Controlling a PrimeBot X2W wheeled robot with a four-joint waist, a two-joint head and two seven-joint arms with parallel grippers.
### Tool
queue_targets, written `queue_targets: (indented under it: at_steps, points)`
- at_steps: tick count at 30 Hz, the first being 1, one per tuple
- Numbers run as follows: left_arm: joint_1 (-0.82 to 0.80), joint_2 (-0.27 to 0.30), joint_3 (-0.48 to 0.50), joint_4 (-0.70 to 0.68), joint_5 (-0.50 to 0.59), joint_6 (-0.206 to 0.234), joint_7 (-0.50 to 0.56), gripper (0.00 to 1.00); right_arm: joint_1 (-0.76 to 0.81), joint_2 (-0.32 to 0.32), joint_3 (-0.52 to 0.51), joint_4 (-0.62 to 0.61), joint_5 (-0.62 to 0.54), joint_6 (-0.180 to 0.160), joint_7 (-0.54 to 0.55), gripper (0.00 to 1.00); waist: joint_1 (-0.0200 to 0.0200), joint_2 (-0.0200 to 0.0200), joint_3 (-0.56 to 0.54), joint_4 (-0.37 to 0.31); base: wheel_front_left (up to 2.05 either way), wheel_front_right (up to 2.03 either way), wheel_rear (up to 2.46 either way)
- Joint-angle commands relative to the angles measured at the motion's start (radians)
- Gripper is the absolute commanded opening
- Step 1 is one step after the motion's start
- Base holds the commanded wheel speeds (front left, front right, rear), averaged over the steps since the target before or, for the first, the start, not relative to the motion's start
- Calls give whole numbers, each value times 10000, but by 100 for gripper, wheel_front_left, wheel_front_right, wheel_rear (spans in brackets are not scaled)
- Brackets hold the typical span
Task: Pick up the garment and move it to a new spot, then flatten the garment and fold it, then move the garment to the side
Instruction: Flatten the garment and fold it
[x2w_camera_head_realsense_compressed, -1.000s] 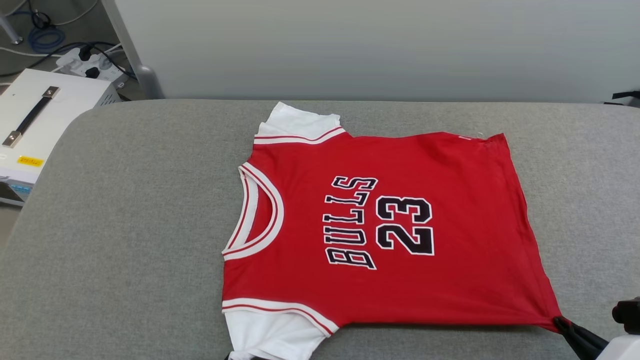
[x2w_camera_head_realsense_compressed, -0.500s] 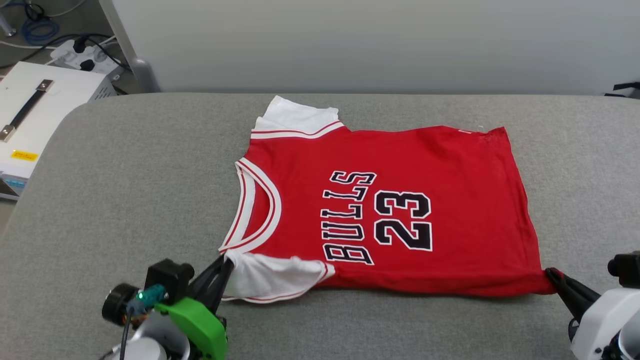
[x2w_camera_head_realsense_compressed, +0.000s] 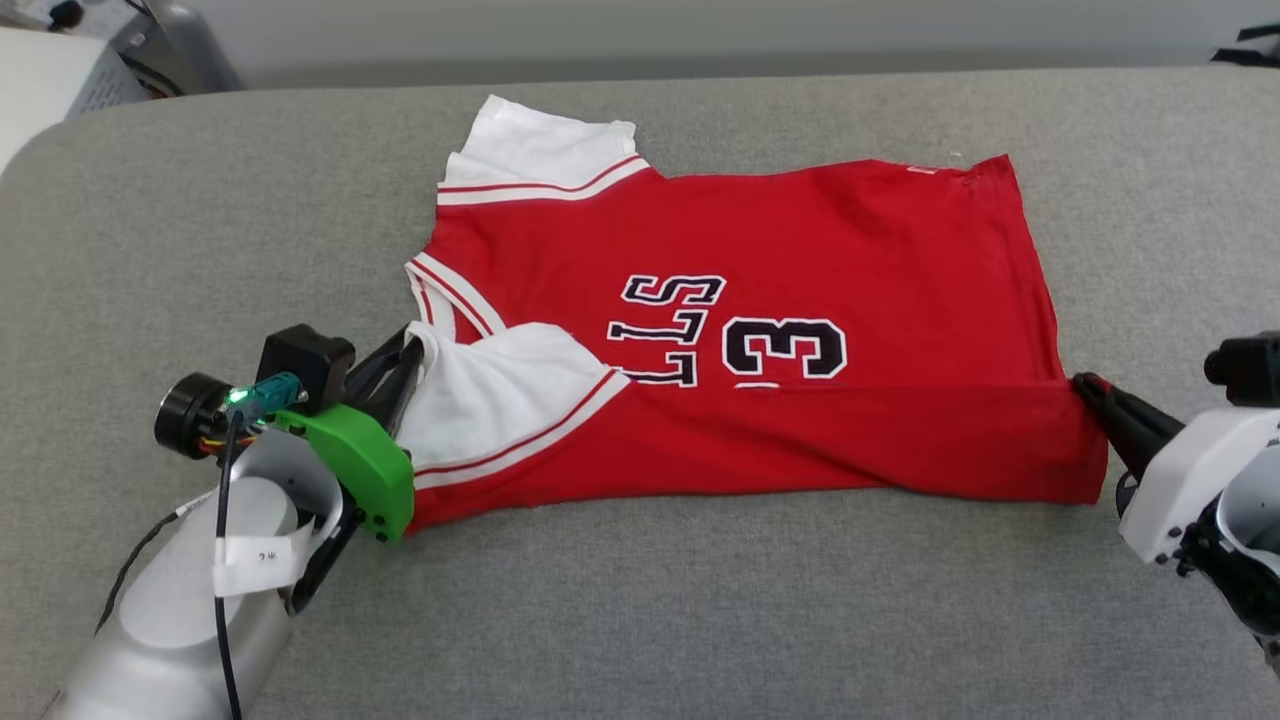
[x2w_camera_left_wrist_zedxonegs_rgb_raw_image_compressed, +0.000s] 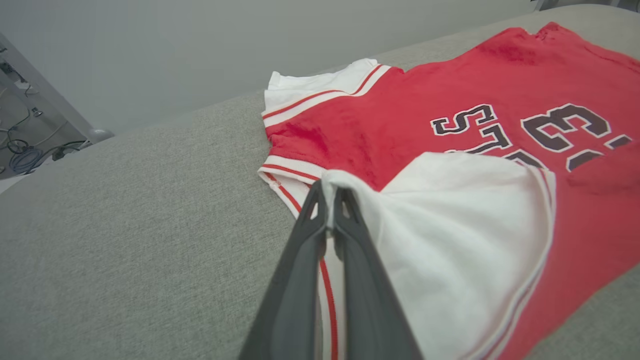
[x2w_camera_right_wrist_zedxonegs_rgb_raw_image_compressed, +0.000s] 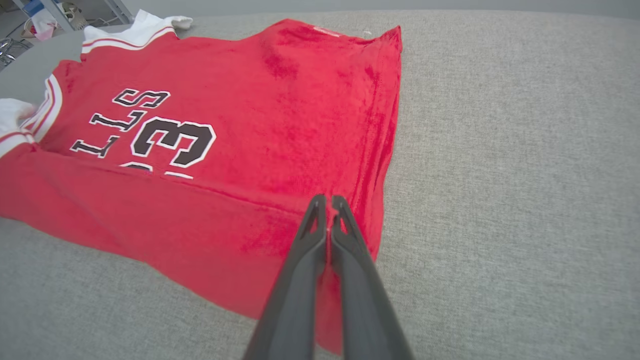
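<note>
The garment (x2w_camera_head_realsense_compressed: 800, 240), a red jersey T-shirt with white sleeves and black lettering, lies on the grey cushioned surface (x2w_camera_head_realsense_compressed: 640, 600) with its collar to the left. Its near long edge is lifted and folded over the front, covering part of the letters and number. My left gripper (x2w_camera_head_realsense_compressed: 412, 348) is shut on the near white sleeve (x2w_camera_left_wrist_zedxonegs_rgb_raw_image_compressed: 465, 220) beside the collar. My right gripper (x2w_camera_head_realsense_compressed: 1082, 384) is shut on the near hem corner (x2w_camera_right_wrist_zedxonegs_rgb_raw_image_compressed: 350, 235) at the right. In the wrist views, each pair of fingers pinches cloth at the tips (x2w_camera_left_wrist_zedxonegs_rgb_raw_image_compressed: 330, 192) (x2w_camera_right_wrist_zedxonegs_rgb_raw_image_compressed: 327, 200).
A white equipment box (x2w_camera_head_realsense_compressed: 45, 85) and a metal post (x2w_camera_head_realsense_compressed: 190, 40) stand beyond the surface's far left corner. A grey wall runs behind the far edge. Bare grey surface lies in front of the shirt and to both sides.
Both grippers have carried the shirt's near edge up and away from me, folding it over the front and hiding part of the lettering. The head camera has tilted down.
</note>
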Motion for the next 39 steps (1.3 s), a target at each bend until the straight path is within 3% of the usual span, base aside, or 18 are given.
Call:
queue_targets:
  at_steps: [1,11,18,19,20,21,22,32,39]
  points:
    - [-377,-75,-85,291,0,-53,-137,0,-451,43,124,250,61,-6,-20,0,0,-1,562,-297,0,0,0]
    - [-1518,-352,-1202,2178,-423,-100,-495,0,-2233,256,1241,2173,121,-6,-380,0,0,-1,1272,-322,0,0,0]
    - [-1784,-542,-2073,2867,-995,-102,-736,0,-2668,388,2167,3176,389,-6,-802,0,0,-1,1251,-208,0,0,0]
    - [-1814,-566,-2166,2927,-1057,-102,-765,0,-2681,376,2200,3265,445,-6,-932,29,0,-1,1214,-178,0,0,0]
    - [-1848,-584,-2256,3000,-1138,-102,-801,9,-2695,360,2210,3356,505,-6,-1121,61,0,-1,1157,-141,0,0,0]
    - [-1904,-572,-2302,3056,-1150,-102,-836,49,-2701,338,2217,3392,538,-6,-1286,100,0,-1,1104,-110,0,0,0]
    - [-1960,-560,-2306,3111,-1196,-102,-873,100,-2698,306,2226,3397,566,-6,-1496,100,0,-1,1030,-84,0,0,0]
    - [-2287,369,-2212,2282,-1817,-103,-829,100,-1994,-421,1784,2210,791,-6,-2804,100,0,-1,228,114,0,0,0]
    - [-2537,1240,-2501,844,-3273,-103,1504,100,-1312,-539,1150,1353,510,-6,-2683,100,0,-1,-63,125,0,0,0]
